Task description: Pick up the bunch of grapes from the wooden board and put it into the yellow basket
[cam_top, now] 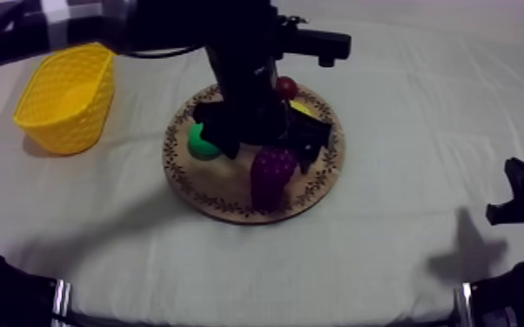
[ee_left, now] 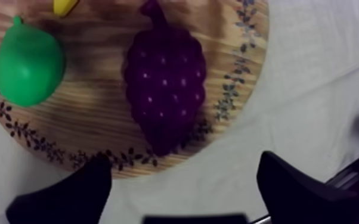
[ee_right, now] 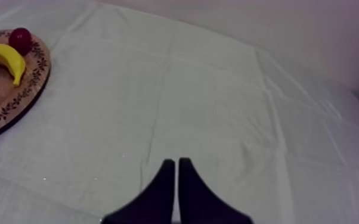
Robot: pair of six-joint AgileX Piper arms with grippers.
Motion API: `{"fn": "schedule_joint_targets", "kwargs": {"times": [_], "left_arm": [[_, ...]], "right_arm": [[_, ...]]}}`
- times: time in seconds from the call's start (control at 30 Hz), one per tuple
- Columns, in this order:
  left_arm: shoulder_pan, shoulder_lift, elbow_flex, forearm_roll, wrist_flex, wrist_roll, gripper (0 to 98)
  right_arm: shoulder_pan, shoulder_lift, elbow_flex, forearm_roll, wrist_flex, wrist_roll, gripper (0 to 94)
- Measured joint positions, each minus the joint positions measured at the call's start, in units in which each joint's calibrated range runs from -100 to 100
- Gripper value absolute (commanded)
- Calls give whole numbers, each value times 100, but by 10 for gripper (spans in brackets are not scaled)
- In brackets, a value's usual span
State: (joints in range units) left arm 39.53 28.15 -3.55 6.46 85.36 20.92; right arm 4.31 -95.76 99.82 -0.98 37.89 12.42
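Bunch of grapes [cam_top: 272,174] lies flat on wooden board [cam_top: 222,198], at board's 5 o'clock, stem toward centre. Left gripper [ee_left: 185,159] hovers above, fingers spread wide, clear of grapes. Pear [cam_top: 200,142] at board's 9 o'clock. Small red fruit [cam_top: 286,87] at 12 o'clock rim, banana [cam_top: 301,108] at 1 o'clock. Yellow basket [cam_top: 65,100] at 10 o'clock from board, apart from it. Right gripper [ee_right: 176,164] at table's 4 o'clock, fingers together in narrow wedge over cloth [ee_right: 217,107].

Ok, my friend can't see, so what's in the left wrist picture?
The left claw hangs open above a purple bunch of grapes lying on the round wooden board. A green pear sits beside them, not touching.
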Motion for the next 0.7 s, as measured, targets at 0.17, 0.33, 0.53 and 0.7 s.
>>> {"fn": "schedule_joint_targets", "kwargs": {"times": [0.17, 0.33, 0.53, 0.7], "left_arm": [[-45, 440, -116, 25, -57, -94, 927], [-76, 787, -314, 36, -92, -184, 926], [-131, 1163, -617, 43, -57, -283, 925], [-145, 1445, -893, 50, -26, -349, 924]], "right_arm": [[0, 0, 0, 0, 0, 0, 3], [0, 0, 0, 0, 0, 0, 3], [0, 0, 0, 0, 0, 0, 3], [0, 0, 0, 0, 0, 0, 3]]}}
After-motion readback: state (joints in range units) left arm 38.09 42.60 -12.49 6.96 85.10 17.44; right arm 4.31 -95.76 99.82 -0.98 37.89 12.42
